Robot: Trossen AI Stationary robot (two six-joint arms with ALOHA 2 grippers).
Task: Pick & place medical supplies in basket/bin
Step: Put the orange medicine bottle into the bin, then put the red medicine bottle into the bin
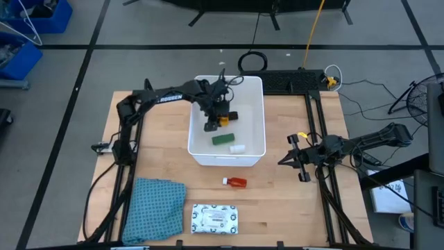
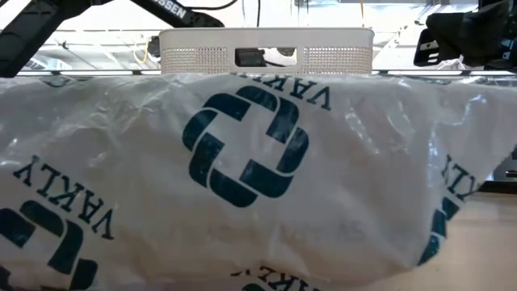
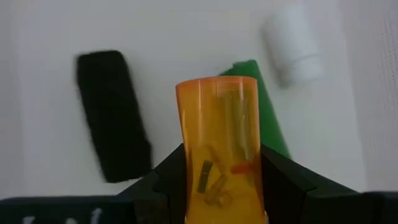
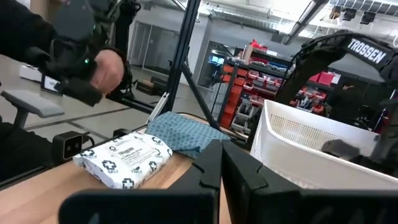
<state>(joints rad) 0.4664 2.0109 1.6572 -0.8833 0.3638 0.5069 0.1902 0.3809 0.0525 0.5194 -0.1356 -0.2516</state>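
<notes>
Left gripper (image 1: 220, 114) is over the white bin (image 1: 258, 90), clamped on an orange vial (image 3: 219, 140). Vial is a translucent amber cylinder with bits of something inside; its long axis runs straight out from between the fingers (image 3: 283, 180), free end toward the bin floor.

Already in the bin:
- black oblong (image 3: 113, 115), matte, lying flat on the bin floor, well apart from the vial in the left wrist view
- green oblong (image 1: 223, 139), flat, long axis roughly across the bin; partly hidden behind the vial in the left wrist view
- small white piece (image 1: 237, 148), capped-cylinder shape, just beside the green one, near the bin's front wall

Still on the table:
- red/orange piece (image 1: 236, 182), lying on its side just in front of the bin, long axis across the table, white cap end to the left
- flat white packet (image 1: 214, 218) with dark cross print, near the front edge, long side along that edge
- teal cloth (image 1: 154, 201) just beside the packet, on its left

Right gripper (image 1: 297, 160) hangs over the table right of the bin, fingers closed, nothing in them.

A person's hand (image 4: 106, 68) shows beyond the table in the right wrist view.
</notes>
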